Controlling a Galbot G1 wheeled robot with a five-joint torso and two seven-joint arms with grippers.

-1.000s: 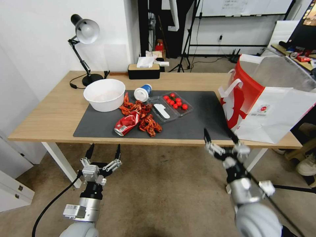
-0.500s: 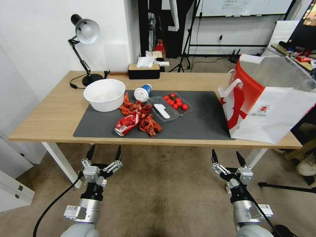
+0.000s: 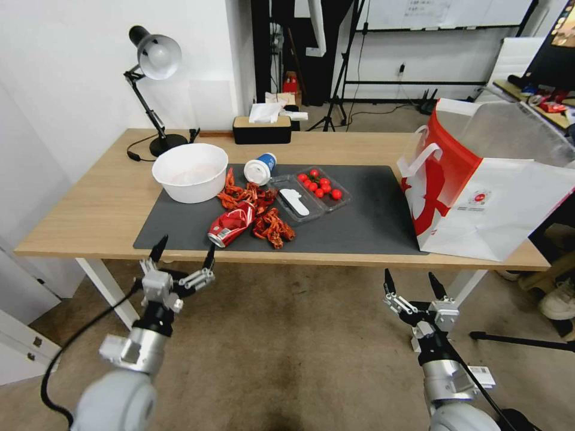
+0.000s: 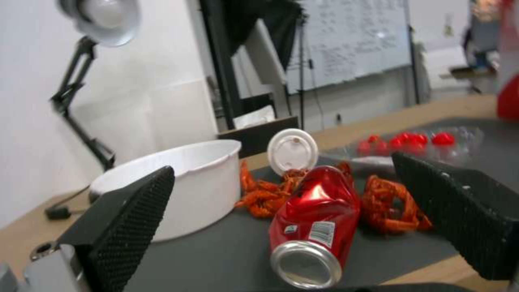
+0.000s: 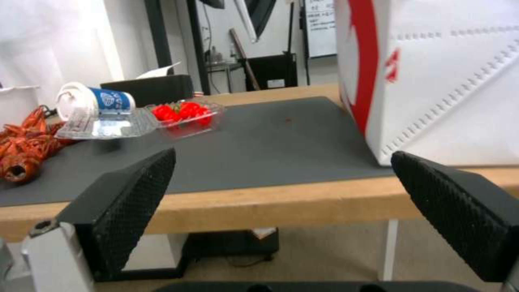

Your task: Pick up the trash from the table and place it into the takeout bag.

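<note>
On the dark mat of the table lies the trash: a crushed red can, red crayfish shells, a white bowl, a tipped blue-and-white paper cup and a clear plastic box holding cherry tomatoes. The white-and-red takeout bag stands open at the table's right end. My left gripper is open, at the front edge just before the can, with nothing between its fingers. Lower, below the edge, my right gripper is open and empty, facing the bag.
A black desk lamp and a tissue box stand at the table's back. The bowl sits close beside the can. White table legs stand under the front edge. Bare mat lies between the plastic box and the bag.
My left gripper has risen and moved forward to the table's front edge near the can. My right gripper dropped back from the edge a second ago and is still moving.
</note>
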